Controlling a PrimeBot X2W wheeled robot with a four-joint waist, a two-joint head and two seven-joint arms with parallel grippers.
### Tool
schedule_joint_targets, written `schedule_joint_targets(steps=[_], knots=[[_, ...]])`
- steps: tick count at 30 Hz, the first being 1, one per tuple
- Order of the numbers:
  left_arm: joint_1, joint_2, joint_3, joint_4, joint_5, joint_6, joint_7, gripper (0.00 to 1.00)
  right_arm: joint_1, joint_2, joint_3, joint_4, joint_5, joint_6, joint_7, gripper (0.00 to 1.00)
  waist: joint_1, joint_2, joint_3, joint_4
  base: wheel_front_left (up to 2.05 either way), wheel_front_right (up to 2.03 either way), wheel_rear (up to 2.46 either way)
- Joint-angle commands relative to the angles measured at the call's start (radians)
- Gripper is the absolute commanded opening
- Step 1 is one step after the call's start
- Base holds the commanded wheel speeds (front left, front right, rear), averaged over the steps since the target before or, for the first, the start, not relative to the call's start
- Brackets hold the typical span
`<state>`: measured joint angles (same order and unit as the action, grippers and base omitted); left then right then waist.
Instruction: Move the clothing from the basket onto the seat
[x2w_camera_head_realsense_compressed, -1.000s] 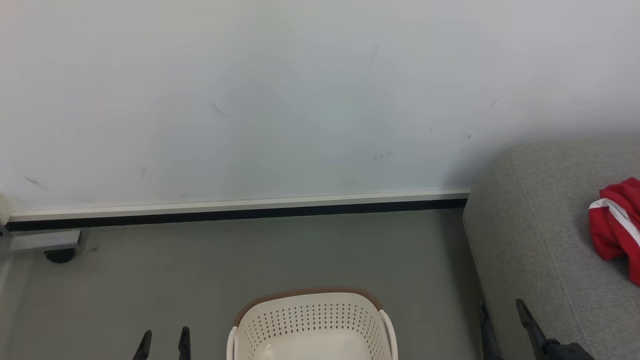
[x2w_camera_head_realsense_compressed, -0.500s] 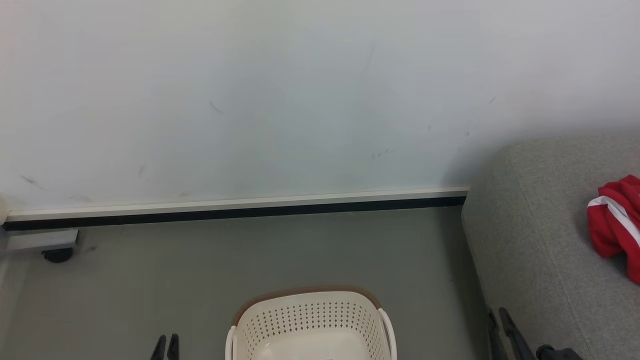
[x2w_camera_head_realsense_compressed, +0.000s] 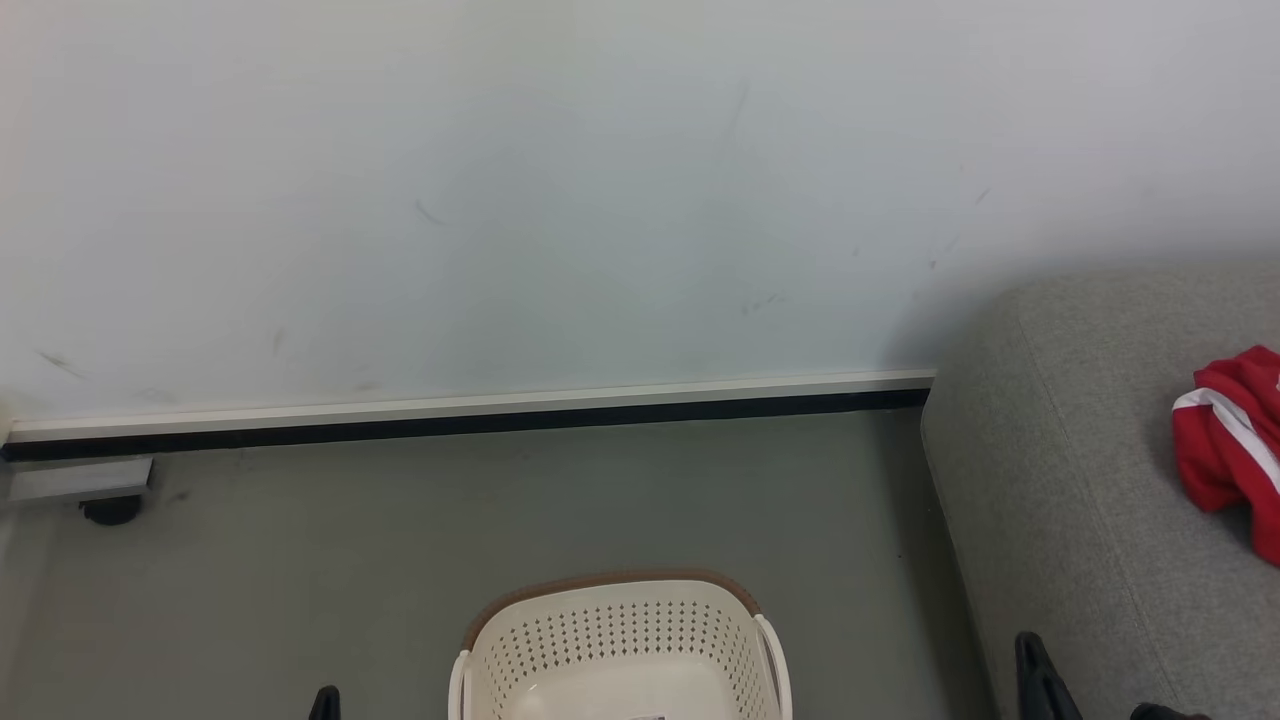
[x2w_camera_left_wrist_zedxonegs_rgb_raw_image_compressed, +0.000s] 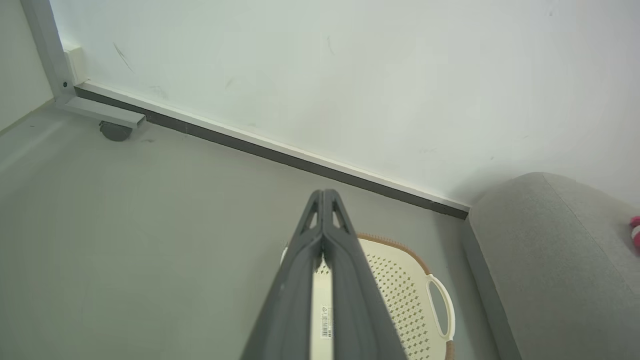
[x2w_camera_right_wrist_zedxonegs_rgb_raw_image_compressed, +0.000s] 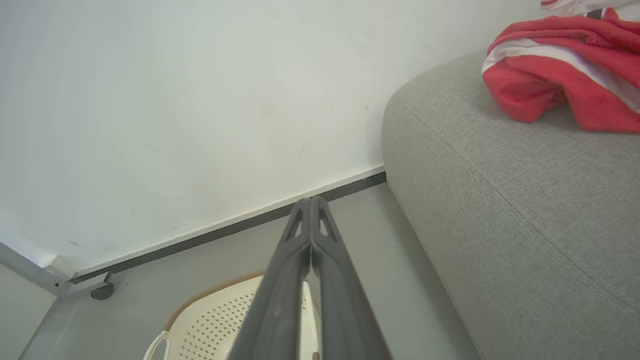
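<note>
Hidden or cut off: the basket (x2w_camera_head_realsense_compressed: 612, 584) is cropped by the bottom edge of the head view, so only its far half shows. In both wrist views the dark fingers cover its middle. The clothing (x2w_camera_right_wrist_zedxonegs_rgb_raw_image_compressed: 547, 82) runs off the right edge of the head view and off the top right of the right wrist view, so its full extent cannot be judged.

Left gripper (x2w_camera_left_wrist_zedxonegs_rgb_raw_image_compressed: 323, 195): fingers meet tip to tip, nothing held. Right gripper (x2w_camera_right_wrist_zedxonegs_rgb_raw_image_compressed: 311, 201): fingers pressed together along their length, nothing held. In the head view it sits at the bottom edge beside the seat (x2w_camera_head_realsense_compressed: 1060, 470).

Containers: the basket stands on the grey floor (x2w_camera_head_realsense_compressed: 500, 500), near the end of the seat but apart from it. The visible part of its bottom is bare cream plastic bearing a label sticker (x2w_camera_left_wrist_zedxonegs_rgb_raw_image_compressed: 325, 322). The clothing lies in a crumpled heap on top of the seat, well apart from the basket.

Materials: basket of cream plastic with rows of diamond perforations and a brown rim. Seat of light grey woven fabric, with a rounded corner and a stitched seam. Clothing soft, bright red, with white stripes. Wall (x2w_camera_head_realsense_compressed: 600, 200) pale and scuffed. A dark caster (x2w_camera_head_realsense_compressed: 110, 510) stands at the far left.
</note>
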<state>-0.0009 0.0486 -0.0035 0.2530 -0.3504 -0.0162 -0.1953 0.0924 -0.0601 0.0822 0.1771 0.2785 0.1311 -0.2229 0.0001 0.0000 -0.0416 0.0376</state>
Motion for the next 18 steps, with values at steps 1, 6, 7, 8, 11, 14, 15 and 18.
schedule_joint_targets(steps=[1,6,7,8,11,14,15,18], knots=[[-0.026,0.001,0.006,-0.012,-0.049,-0.005,0.009,0.0,-0.02,-0.011,-0.006,-0.019,0.054,0.0,0.005,0.0,0.0,0.0,0.001,0.0,0.0,0.0,0.0],[-0.035,0.001,0.007,-0.01,-0.138,-0.013,0.03,0.0,-0.025,-0.018,-0.015,-0.023,0.156,0.0,0.019,0.0,0.0,0.0,0.002,-0.002,0.0,0.0,0.0],[-0.037,0.001,0.008,-0.01,-0.155,-0.015,0.035,0.0,-0.026,-0.019,-0.017,-0.023,0.175,0.0,0.022,0.0,0.0,0.0,0.003,-0.002,0.0,0.0,0.0],[-0.039,0.001,0.008,-0.009,-0.172,-0.016,0.039,0.0,-0.027,-0.02,-0.018,-0.024,0.195,0.0,0.025,0.0,0.0,0.0,0.003,-0.003,0.0,0.0,0.0],[-0.044,0.002,0.009,-0.008,-0.222,-0.02,0.051,0.0,-0.029,-0.024,-0.024,-0.026,0.252,0.0,0.033,0.0,0.0,0.0,0.004,-0.004,0.0,0.0,0.0],[-0.051,0.002,0.011,-0.005,-0.287,-0.027,0.068,0.0,-0.032,-0.028,-0.031,-0.029,0.325,0.0,0.043,0.0,0.0,0.0,0.006,-0.005,0.0,0.0,0.0],[-0.053,0.002,0.012,-0.005,-0.301,-0.028,0.072,0.0,-0.033,-0.029,-0.033,-0.029,0.342,0.0,0.046,0.0,0.0,0.0,0.006,-0.005,0.0,0.0,0.0],[-0.058,0.002,0.013,-0.003,-0.348,-0.032,0.083,0.0,-0.034,-0.032,-0.038,-0.031,0.394,0.0,0.054,0.0,0.0,0.0,0.007,-0.006,0.0,0.0,0.0]])
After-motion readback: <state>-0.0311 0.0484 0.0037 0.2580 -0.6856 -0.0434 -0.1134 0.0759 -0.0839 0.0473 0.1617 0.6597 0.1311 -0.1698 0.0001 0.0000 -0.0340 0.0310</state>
